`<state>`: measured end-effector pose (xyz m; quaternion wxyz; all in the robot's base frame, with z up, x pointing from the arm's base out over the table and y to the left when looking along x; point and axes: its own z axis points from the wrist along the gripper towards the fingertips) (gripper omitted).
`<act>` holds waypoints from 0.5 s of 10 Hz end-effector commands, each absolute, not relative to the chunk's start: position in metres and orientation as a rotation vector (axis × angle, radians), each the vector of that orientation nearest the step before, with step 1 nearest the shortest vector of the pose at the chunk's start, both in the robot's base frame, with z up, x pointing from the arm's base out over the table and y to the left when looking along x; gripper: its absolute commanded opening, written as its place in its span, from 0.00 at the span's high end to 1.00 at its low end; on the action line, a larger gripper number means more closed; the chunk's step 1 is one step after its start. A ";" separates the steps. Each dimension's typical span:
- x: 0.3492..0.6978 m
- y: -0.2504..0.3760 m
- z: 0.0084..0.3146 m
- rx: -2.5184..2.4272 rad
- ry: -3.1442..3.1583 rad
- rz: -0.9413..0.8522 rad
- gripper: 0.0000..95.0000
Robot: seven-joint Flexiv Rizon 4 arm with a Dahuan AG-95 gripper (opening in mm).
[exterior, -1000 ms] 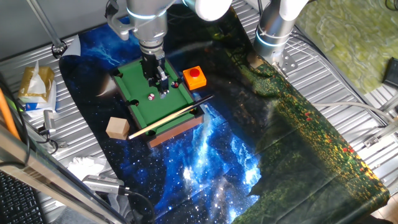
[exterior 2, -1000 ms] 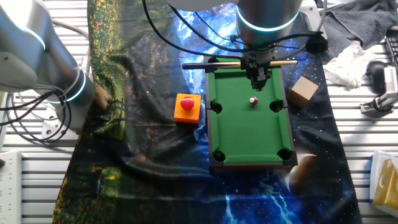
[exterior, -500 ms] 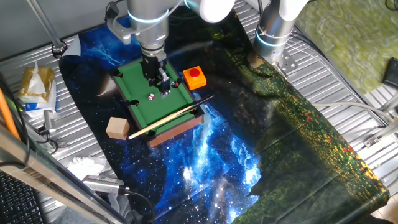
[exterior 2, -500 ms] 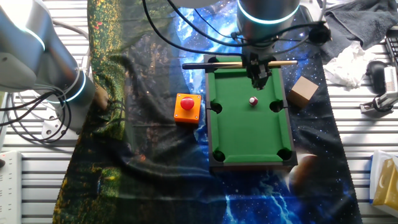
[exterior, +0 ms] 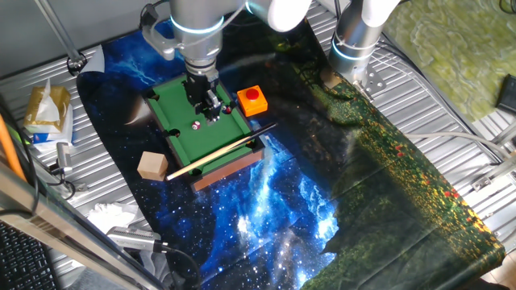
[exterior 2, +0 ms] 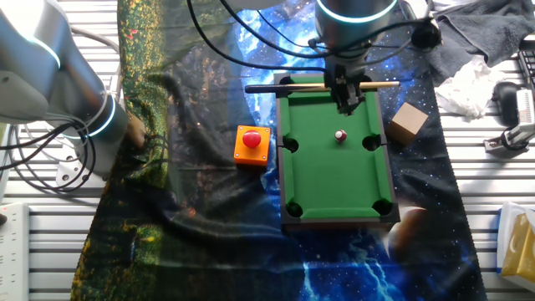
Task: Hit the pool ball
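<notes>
The pool ball (exterior 2: 340, 135) is tiny and dark red with a white spot. It lies on the green felt of the small pool table (exterior 2: 334, 180), near the middle; it also shows in one fixed view (exterior: 194, 125). My gripper (exterior 2: 347, 107) hangs over the table's far end, just above and behind the ball, not touching it; in one fixed view the gripper (exterior: 205, 111) stands just right of the ball. Its fingers look close together and hold nothing I can make out. A thin wooden cue (exterior 2: 334, 85) lies along the table's far rail.
An orange box with a red button (exterior 2: 252, 145) stands left of the table. A wooden block (exterior 2: 405, 123) sits to its right. A second arm (exterior 2: 58, 92) stands at the left. Crumpled paper (exterior 2: 472, 84) and a bag (exterior: 44, 113) lie off the cloth.
The gripper has stayed in place. The ball has not moved.
</notes>
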<state>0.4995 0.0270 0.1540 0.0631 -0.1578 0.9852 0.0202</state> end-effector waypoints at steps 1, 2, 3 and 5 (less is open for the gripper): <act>0.501 0.026 0.153 -0.810 2.926 -0.003 0.60; 0.501 0.026 0.153 -0.851 2.915 -0.003 0.60; 0.501 0.026 0.153 -0.858 2.916 -0.011 0.60; 0.501 0.026 0.153 -0.870 2.916 -0.037 0.60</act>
